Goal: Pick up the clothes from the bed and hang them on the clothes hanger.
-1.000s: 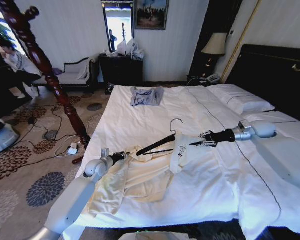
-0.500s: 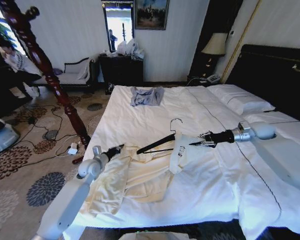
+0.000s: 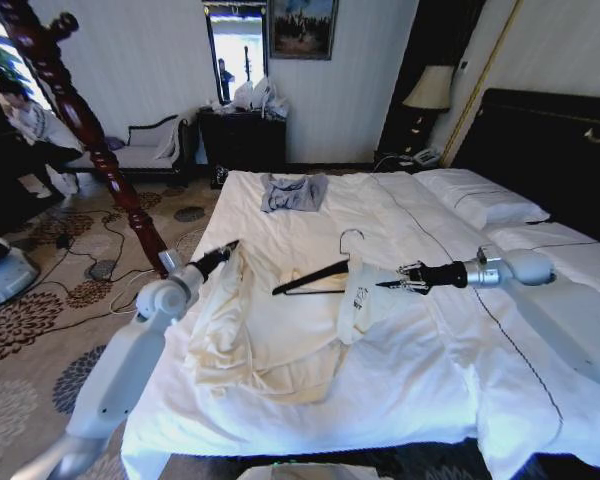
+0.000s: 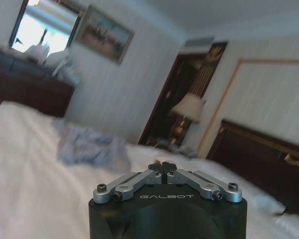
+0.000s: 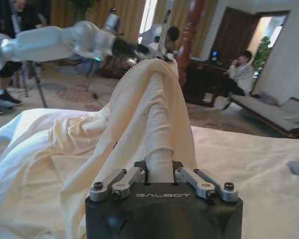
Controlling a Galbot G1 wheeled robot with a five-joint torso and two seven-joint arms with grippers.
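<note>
The cream clothes (image 3: 270, 340) lie bunched on the white bed (image 3: 420, 390). My left gripper (image 3: 227, 246) is shut on one edge of them and holds it raised above the bed's left side. The right wrist view shows a fabric peak (image 5: 157, 64) over the hanger, in front of the left gripper (image 5: 142, 50). My right gripper (image 3: 382, 286) is shut on another fold of the clothes (image 5: 159, 159) near the bed's middle. The black clothes hanger (image 3: 308, 278) is held up above the bed by my right gripper, its hook pointing up and away. In the left wrist view the fingers (image 4: 162, 167) are closed together.
A reddish-brown wooden post (image 3: 80, 130) stands close beside my left arm at the bed's left edge. A small grey-blue garment (image 3: 292, 192) lies at the far end of the bed. Pillows (image 3: 480, 205) and a dark headboard (image 3: 540, 130) are on the right. Cables lie on the carpet (image 3: 120, 280).
My left gripper has risen and swung away from me, lifting the garment's edge off the bed into a tall fold. The hanger shifted slightly. The right gripper has barely moved.
</note>
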